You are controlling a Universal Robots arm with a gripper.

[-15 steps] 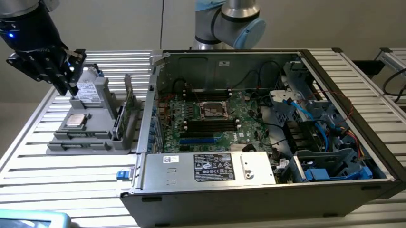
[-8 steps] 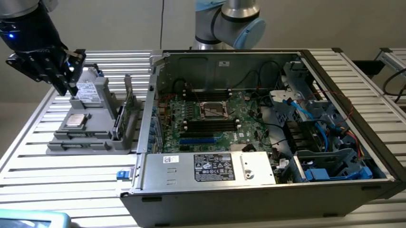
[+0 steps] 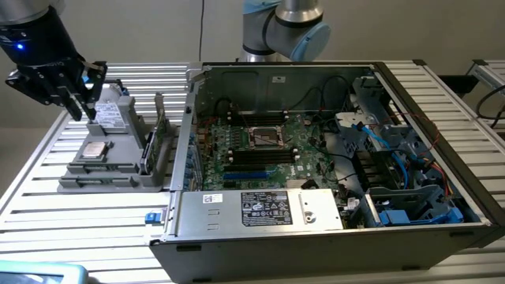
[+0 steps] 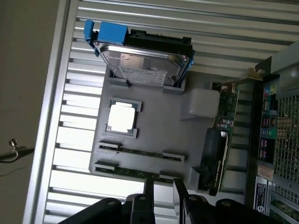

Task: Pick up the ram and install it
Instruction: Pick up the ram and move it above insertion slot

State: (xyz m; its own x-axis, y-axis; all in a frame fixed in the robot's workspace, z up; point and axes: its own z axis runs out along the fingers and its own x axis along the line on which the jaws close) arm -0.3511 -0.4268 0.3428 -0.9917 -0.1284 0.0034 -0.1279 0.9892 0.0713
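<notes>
Two rams, thin green sticks, stand on edge in the slots of a grey holder tray (image 4: 163,130): one ram (image 4: 140,152) beside the silver processor, the other ram (image 4: 128,171) at the tray's end. My gripper (image 4: 163,193) hovers above that end with its two black fingers (image 4: 148,191) apart and nothing between them. In the exterior view my gripper (image 3: 85,113) hangs well above the tray (image 3: 79,180), to the left of the open computer case (image 3: 316,236). Black memory slots (image 3: 264,155) lie on the motherboard beside the processor socket (image 3: 266,136).
The tray also carries a square silver processor (image 4: 121,116), a hard drive with a blue bracket (image 4: 142,60) and an upright green expansion card (image 3: 160,133). Cables (image 3: 379,142) and drive cages fill the case's right side. The slatted metal table (image 3: 71,219) surrounds everything.
</notes>
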